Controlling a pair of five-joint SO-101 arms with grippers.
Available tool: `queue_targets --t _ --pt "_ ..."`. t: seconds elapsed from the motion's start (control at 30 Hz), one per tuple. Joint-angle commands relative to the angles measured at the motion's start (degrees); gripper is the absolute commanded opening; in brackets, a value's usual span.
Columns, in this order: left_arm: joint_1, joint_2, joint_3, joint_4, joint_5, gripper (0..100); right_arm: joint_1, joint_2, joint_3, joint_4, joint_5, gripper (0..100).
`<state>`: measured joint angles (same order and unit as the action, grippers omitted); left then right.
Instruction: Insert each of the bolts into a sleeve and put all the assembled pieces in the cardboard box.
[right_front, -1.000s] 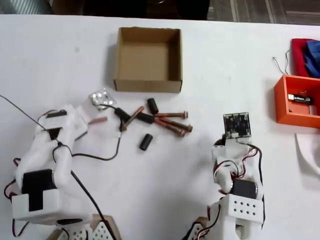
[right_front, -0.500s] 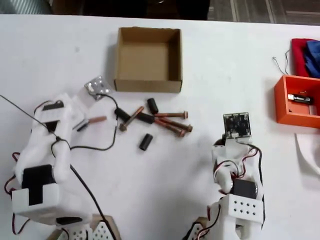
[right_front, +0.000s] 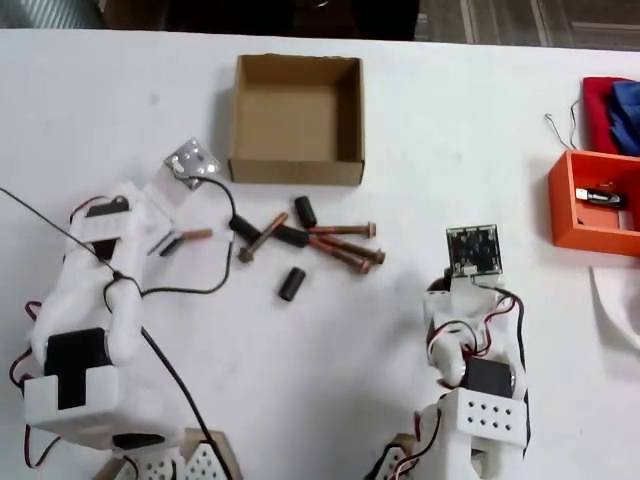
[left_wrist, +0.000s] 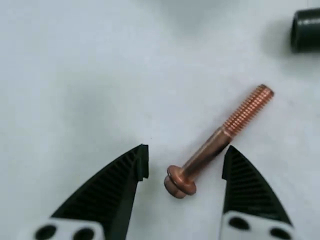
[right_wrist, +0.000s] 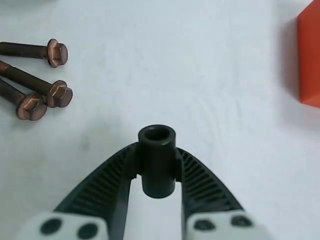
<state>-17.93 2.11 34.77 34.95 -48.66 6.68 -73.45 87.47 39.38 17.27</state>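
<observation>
A copper bolt (left_wrist: 220, 140) lies flat on the white table between the fingers of my left gripper (left_wrist: 186, 152), which is open; the same bolt (right_front: 190, 236) sits just right of the left arm in the high view. My right gripper (right_wrist: 157, 150) is shut on a black sleeve (right_wrist: 157, 160), held upright with its bore showing. Four bolts (right_front: 345, 240) and several black sleeves (right_front: 291, 284) lie clustered below the cardboard box (right_front: 298, 118), whose inside looks bare. Another sleeve (left_wrist: 306, 30) lies beyond the bolt in the left wrist view. Bolt heads (right_wrist: 47, 92) show ahead of the right gripper.
An orange bin (right_front: 590, 205) stands at the right edge, with red and blue cloth (right_front: 610, 110) behind it. A black cable (right_front: 215, 285) loops from the left arm across the table toward the bolt pile. The right arm (right_front: 470, 340) stands at the lower centre right.
The left arm's wrist has swung up and toward the box, its camera board moving farther back. The bolt beside it stayed almost in place. The right arm has not moved.
</observation>
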Motion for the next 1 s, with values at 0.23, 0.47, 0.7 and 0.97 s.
queue_targets --t 0.23,0.47,0.7,0.97 --pt "2.1 -18.5 -0.6 12.5 58.9 26 -0.5 -1.2 -0.5 -1.1 0.1 2.3" --pt "2.5 -18.9 10.1 2.1 75.7 26 -0.5 -1.2 -0.5 -1.1 0.1 2.3" --pt "2.0 -18.8 14.6 -10.0 90.3 26 -0.5 -1.2 -0.5 -1.1 0.1 2.3" --pt "2.7 -18.8 17.2 -9.8 95.0 26 -0.5 -1.2 -0.5 -1.1 0.1 2.3"
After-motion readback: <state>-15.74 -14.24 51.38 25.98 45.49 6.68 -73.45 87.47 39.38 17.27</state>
